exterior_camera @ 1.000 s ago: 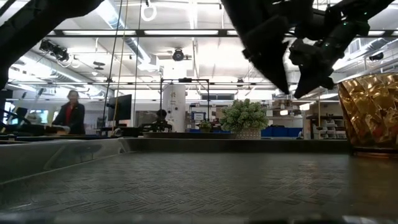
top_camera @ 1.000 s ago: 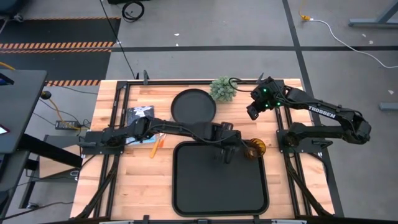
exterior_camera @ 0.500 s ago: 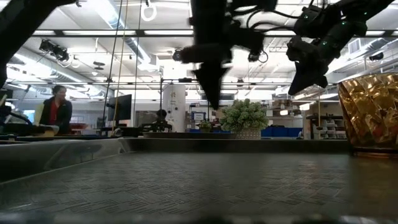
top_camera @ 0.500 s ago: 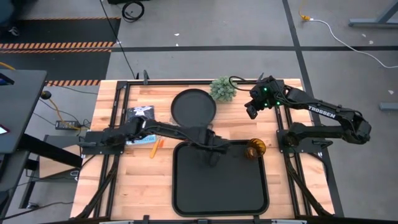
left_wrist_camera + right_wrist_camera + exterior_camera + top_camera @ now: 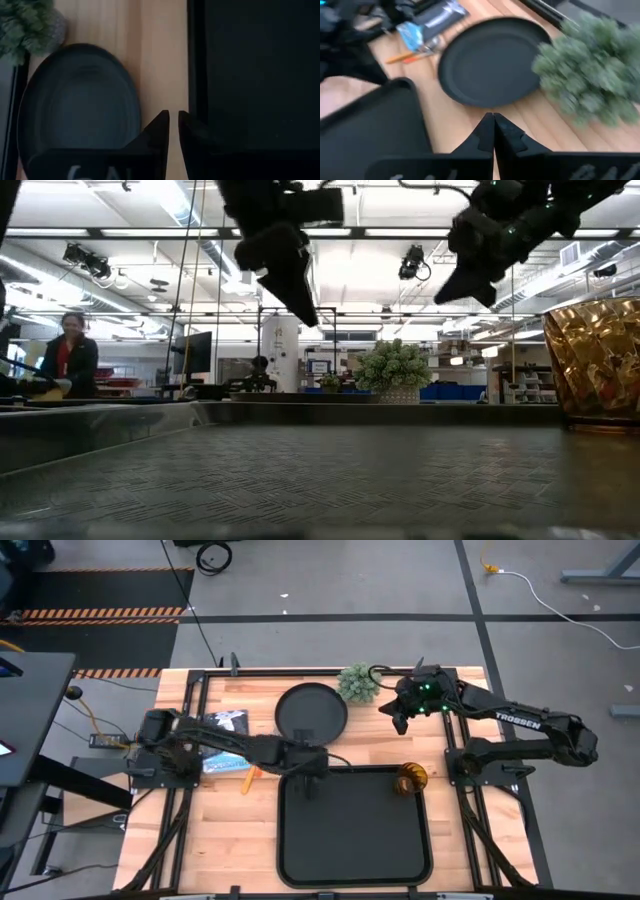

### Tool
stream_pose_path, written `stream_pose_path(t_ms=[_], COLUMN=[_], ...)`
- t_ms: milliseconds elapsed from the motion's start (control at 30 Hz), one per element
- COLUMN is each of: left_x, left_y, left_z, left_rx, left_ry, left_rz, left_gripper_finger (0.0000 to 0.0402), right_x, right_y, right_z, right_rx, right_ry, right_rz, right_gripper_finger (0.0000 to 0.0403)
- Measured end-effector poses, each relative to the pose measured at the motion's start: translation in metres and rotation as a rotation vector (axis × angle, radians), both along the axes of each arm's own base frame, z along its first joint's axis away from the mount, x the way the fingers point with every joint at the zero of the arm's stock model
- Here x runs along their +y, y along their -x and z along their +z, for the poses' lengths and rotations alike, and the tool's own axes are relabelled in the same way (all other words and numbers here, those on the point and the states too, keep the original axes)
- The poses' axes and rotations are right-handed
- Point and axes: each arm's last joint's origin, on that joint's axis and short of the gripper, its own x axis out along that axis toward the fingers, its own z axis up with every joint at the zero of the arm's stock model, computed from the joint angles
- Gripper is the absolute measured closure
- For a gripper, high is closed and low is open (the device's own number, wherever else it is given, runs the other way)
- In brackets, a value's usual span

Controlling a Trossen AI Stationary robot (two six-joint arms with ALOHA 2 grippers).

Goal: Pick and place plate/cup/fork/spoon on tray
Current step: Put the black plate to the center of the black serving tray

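Note:
The black tray (image 5: 300, 840) lies at the table's near middle. The amber cup (image 5: 409, 780) stands upright in its far right corner and shows in the low view (image 5: 595, 360). The round black plate (image 5: 311, 710) lies flat on the wood beyond the tray. Two orange handles (image 5: 250, 774) lie left of the tray; I cannot tell fork from spoon. My left gripper (image 5: 312, 762) hangs shut and empty over the wood between plate and tray (image 5: 173, 125). My right gripper (image 5: 397, 722) is shut and empty in the air right of the plate (image 5: 493, 120).
A small green plant (image 5: 357, 683) stands right of the plate at the far edge. A blue and dark packet (image 5: 225, 725) lies left of the plate. Black frame rails run along the table's left and right sides. A person (image 5: 70, 360) stands in the room beyond.
My left gripper has gone from beside the cup toward the table's left along the tray's far edge, and has risen. My right gripper has drifted a little toward the table's left, nearer the plant. The cup has stayed in place on the tray.

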Motion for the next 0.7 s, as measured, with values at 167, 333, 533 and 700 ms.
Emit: stream_pose_path(t_ms=[167, 333, 533, 700], left_x=[0.004, 0.01, 0.031, 0.052], left_y=[0.023, 0.043, 0.067, 0.083], left_z=[0.006, -0.001, -0.014, -0.027], left_rx=[-0.15, -0.298, -0.423, -0.479], left_ry=[0.034, 0.084, 0.167, 0.223], left_rz=[0.013, 0.004, 0.025, 0.052], left_gripper_finger=[0.0354, 0.0354, 0.0354, 0.0354], right_x=[0.01, 0.019, 0.02, 0.015], right_y=[-0.01, -0.027, -0.049, -0.065], right_z=[0.005, 0.0, -0.011, -0.016], right_rx=[-0.059, -0.047, -0.005, 0.046], right_ry=[0.021, 0.065, 0.08, 0.098], right_rz=[0.029, 0.036, 0.03, -0.012], right_gripper_finger=[0.0398, 0.0398, 0.0398, 0.0398])
